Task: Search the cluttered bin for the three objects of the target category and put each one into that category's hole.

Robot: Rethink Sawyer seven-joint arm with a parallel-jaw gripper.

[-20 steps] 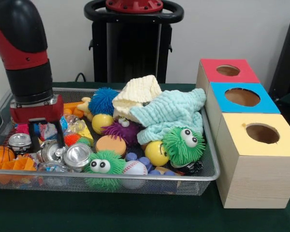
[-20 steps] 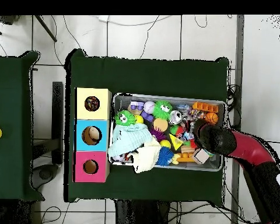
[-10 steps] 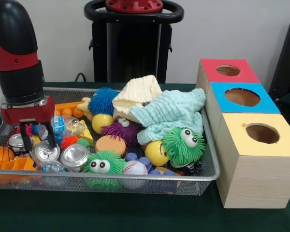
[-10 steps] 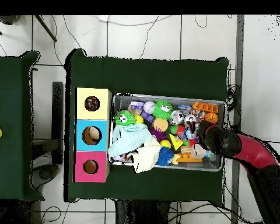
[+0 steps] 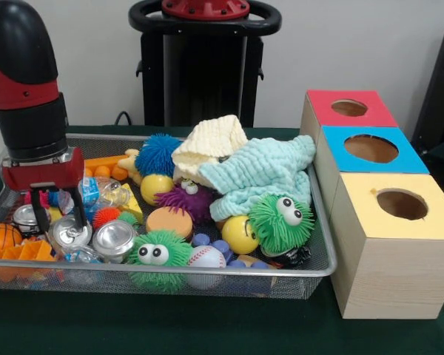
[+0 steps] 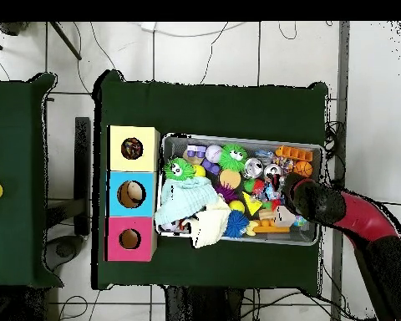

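My gripper (image 5: pixel 58 216) hangs open at the left end of the wire mesh bin (image 5: pixel 207 272), its two dark fingers (image 5: pixel 35 210) spread just above and behind a silver can (image 5: pixel 68 232). Nothing is held between them. A second silver can (image 5: pixel 116 238) lies to its right, and a third (image 5: pixel 29 217) to its left. At the right stand the red box (image 5: pixel 348 109), the blue box (image 5: pixel 370 150) and the yellow box (image 5: pixel 399 207), each with a round hole on top. In the overhead view the arm (image 6: pixel 325 203) covers the bin's right end and hides the gripper.
The bin holds green fuzzy balls (image 5: pixel 281 220), a purple one (image 5: pixel 189 200), a blue one (image 5: pixel 157 154), yellow balls (image 5: pixel 239 234), a baseball (image 5: pixel 206 257), a small basketball (image 5: pixel 0 237), a mint cloth (image 5: pixel 263 174) and a cream cloth (image 5: pixel 211 144). The boxes stand right of the bin.
Since a second ago the gripper has shifted left in the front view and dropped slightly toward the cans. In the last half second it has barely moved.
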